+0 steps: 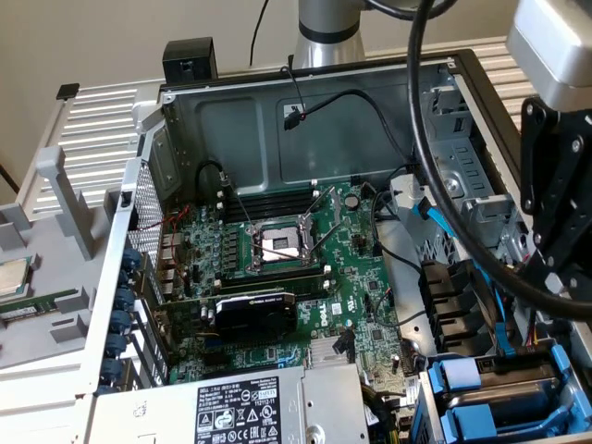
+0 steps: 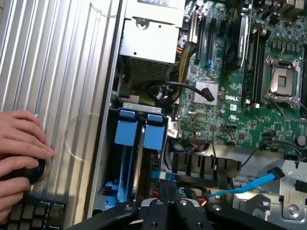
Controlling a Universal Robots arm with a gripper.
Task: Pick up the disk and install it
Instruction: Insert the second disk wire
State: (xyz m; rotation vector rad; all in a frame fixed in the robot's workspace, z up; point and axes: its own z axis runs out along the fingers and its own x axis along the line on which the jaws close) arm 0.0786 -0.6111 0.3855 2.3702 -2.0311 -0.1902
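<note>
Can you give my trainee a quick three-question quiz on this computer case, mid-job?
1. True or false: the CPU socket on the motherboard stands open, with no cooler on it.
2. What colour are the drive carriers in the bay next to the power supply? A red, B blue, C yellow.
3. What rests on the ribbed metal surface in the wrist view?

Key: 1 true. 2 B. 3 A person's hand.
</note>
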